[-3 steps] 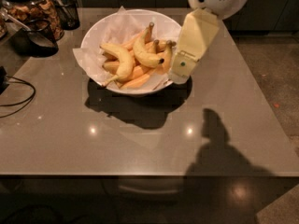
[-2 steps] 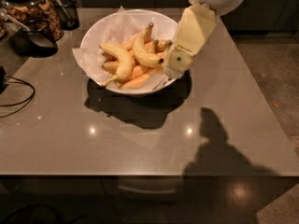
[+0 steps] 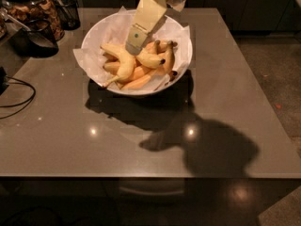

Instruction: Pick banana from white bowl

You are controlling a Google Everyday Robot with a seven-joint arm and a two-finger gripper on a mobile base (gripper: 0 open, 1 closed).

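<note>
The white bowl [image 3: 181, 41], lined with crumpled white paper, stands at the back middle of the grey table and holds several bananas. The plump bright yellow banana [image 3: 149, 59] lies in the bowl's middle, its black tip pointing right. A longer yellow banana with a thin stem [image 3: 121, 66] lies to its left, and darker orange-yellow bananas [image 3: 137, 79] lie below. My gripper [image 3: 133, 45], cream-coloured, reaches down from the top into the bowl and sits at the plump banana's left end, partly hiding it.
Dark glass jars [image 3: 35, 8] and a dark scoop [image 3: 33, 36] stand at the back left. A black cable [image 3: 19, 95] lies at the table's left edge. The table's front edge [image 3: 150, 175] runs across the bottom.
My gripper has moved left from the bowl's right rim to the middle of the bowl, over the bananas. The bowl has stayed in place.
</note>
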